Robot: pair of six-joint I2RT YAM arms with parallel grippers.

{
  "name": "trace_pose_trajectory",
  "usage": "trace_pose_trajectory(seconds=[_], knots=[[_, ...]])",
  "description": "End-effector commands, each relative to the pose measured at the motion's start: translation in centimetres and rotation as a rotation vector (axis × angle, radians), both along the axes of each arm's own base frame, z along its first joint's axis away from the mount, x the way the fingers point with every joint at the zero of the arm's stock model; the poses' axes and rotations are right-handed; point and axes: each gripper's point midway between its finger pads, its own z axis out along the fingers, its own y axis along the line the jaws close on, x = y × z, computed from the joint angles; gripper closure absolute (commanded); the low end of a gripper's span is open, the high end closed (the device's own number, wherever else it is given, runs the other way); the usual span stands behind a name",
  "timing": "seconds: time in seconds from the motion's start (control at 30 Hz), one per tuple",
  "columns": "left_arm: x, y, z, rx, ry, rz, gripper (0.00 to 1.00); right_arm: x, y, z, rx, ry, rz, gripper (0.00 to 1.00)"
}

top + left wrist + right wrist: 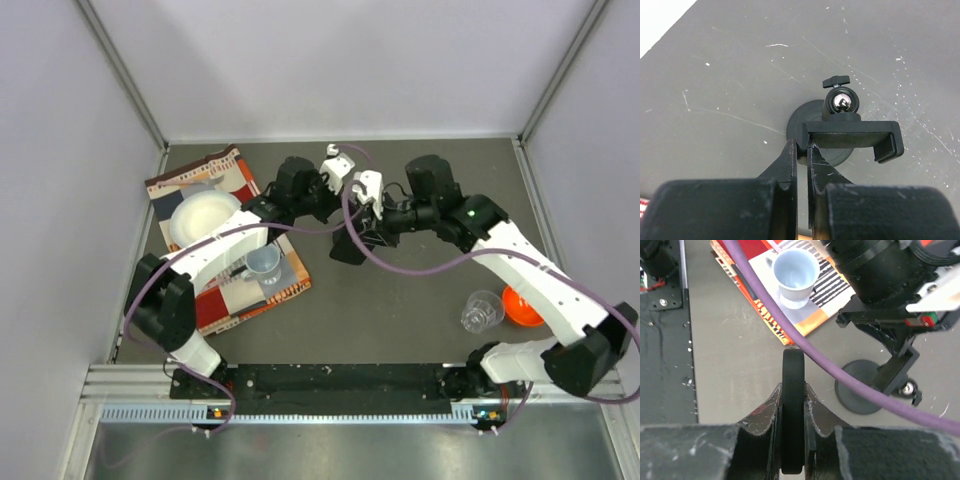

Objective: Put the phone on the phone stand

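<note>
Bringing the phone to its mount looks to be the step in hand, with the two arms meeting over the middle of the table. The right gripper is pinched on the phone, which stands on edge between its fingers, so the right wrist view shows only its thin black rim reaching toward 12 o'clock. The phone stand sits on the dark table, and the left gripper has its fingers pressed together on the left end of the bracket, seemingly to steady it. The ball joint shows just behind the bracket at 12 o'clock. From the phone, the stand's disc base lies near, at about 2 o'clock, and apart from it; the patterned cloth with a pale cup lies farther off at 12 o'clock. The phone is not yet in the bracket. The next move, as I judge it, calls for turning the phone so that its flat back faces the bracket, then lowering it between the bracket's two end lips. The left fingers cover one lip and may have to give way, and the purple cable crossing between phone and stand could snag.
</note>
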Motion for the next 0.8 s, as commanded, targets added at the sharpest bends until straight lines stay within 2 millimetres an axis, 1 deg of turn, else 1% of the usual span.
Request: trace_pose_trajectory(seconds=[0.0,0.03,0.07,0.1,0.17,0.2,0.27,0.3,0.33,0.4,0.43,0.47,0.53,0.57,0.6,0.63,0.67,0.73,0.77], knots=[[0.4,-1.3,3.6,-0.065,-0.083,-0.216,1.00,3.2,3.1,4.4,0.113,-0.300,0.200,1.00],[0.4,-1.1,3.2,-0.060,-0.057,-0.228,1.00,3.7,3.4,4.1,0.101,-0.313,0.215,1.00],[1.2,-0.9,3.2,-0.068,-0.041,-0.245,1.00,4.4,3.6,4.0,0.092,-0.323,0.213,1.00],[1.2,-0.9,3.0,-0.067,-0.024,-0.263,1.00,5.2,4.0,3.6,0.081,-0.326,0.213,1.00],[0.7,-1.1,2.6,-0.074,0.000,-0.323,1.00,5.8,4.3,3.9,0.089,-0.339,0.229,1.00],[0.5,-1.2,2.5,-0.073,0.005,-0.339,1.00,6.4,4.8,4.0,0.093,-0.336,0.233,1.00],[0.1,-1.3,2.1,-0.062,0.015,-0.373,1.00,7.0,5.3,4.2,0.098,-0.331,0.236,1.00],[-0.1,-1.3,2.1,-0.063,0.021,-0.392,1.00,7.5,5.3,4.7,0.102,-0.339,0.231,1.00],[-0.3,-1.4,1.9,-0.057,0.027,-0.405,1.00,8.0,5.5,4.1,0.097,-0.325,0.231,1.00],[-0.4,-1.1,1.6,-0.040,0.035,-0.418,1.00,8.4,5.3,4.3,0.108,-0.312,0.227,1.00],[-0.3,-1.0,1.3,-0.033,0.042,-0.418,1.00,8.1,5.3,4.5,0.116,-0.310,0.236,1.00],[-0.2,-1.0,1.3,-0.029,0.041,-0.423,1.00,7.6,5.2,3.9,0.119,-0.290,0.250,1.00],[-0.4,-1.1,1.3,-0.034,0.049,-0.434,1.00,5.8,5.0,4.2,0.153,-0.262,0.287,1.00],[-0.4,-1.2,1.2,-0.037,0.057,-0.431,1.00,4.6,4.5,4.5,0.168,-0.257,0.291,1.00],[-0.3,-1.2,1.3,-0.039,0.054,-0.426,1.00,3.9,4.1,4.7,0.180,-0.235,0.283,1.00],[-0.2,-1.1,1.1,-0.040,0.066,-0.418,1.00,3.5,3.8,4.6,0.181,-0.239,0.276,1.00],[-0.1,-1.2,0.9,-0.042,0.072,-0.414,1.00,2.7,2.9,4.3,0.172,-0.246,0.256,1.00],[-0.3,-1.4,1.1,-0.055,0.074,-0.430,1.00,3.1,1.6,3.4,0.141,-0.264,0.208,1.00],[-0.5,-1.6,1.2,-0.063,0.080,-0.435,1.00,3.5,0.4,2.8,0.134,-0.254,0.178,1.00]])
